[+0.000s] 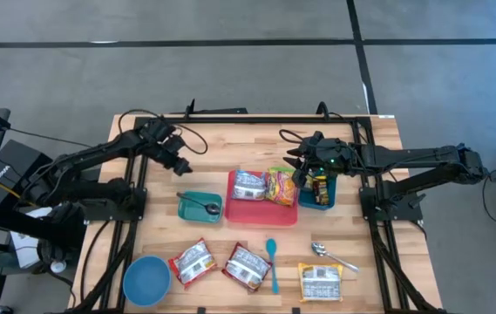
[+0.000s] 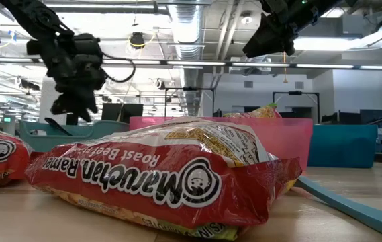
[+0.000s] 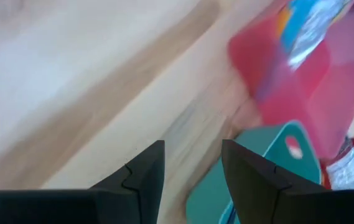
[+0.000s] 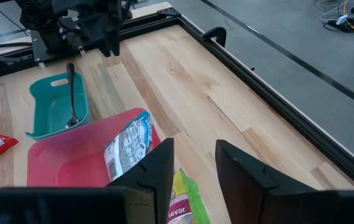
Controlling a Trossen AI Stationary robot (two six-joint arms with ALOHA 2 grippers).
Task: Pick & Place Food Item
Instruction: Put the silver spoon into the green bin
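On your wooden desk (image 1: 230, 139), the pink tray (image 1: 261, 212) holds two ramen packets (image 1: 249, 184); the teal tray (image 1: 197, 212) holds a spoon (image 1: 206, 207). Both tools, left (image 1: 180, 164) and right (image 1: 301, 174), hover spread, pinching nothing.

Open wooden table (image 1: 230, 135) along the far edge, free for passage. Middle blocked by red tray (image 1: 261, 212), teal tray (image 1: 197, 212) and blue bin (image 1: 328, 197) standing close together. Near edge crowded with ramen packets (image 1: 193, 262), blue bowl (image 1: 146, 281), blue spoon (image 1: 272, 262) and metal spoon (image 1: 330, 255).
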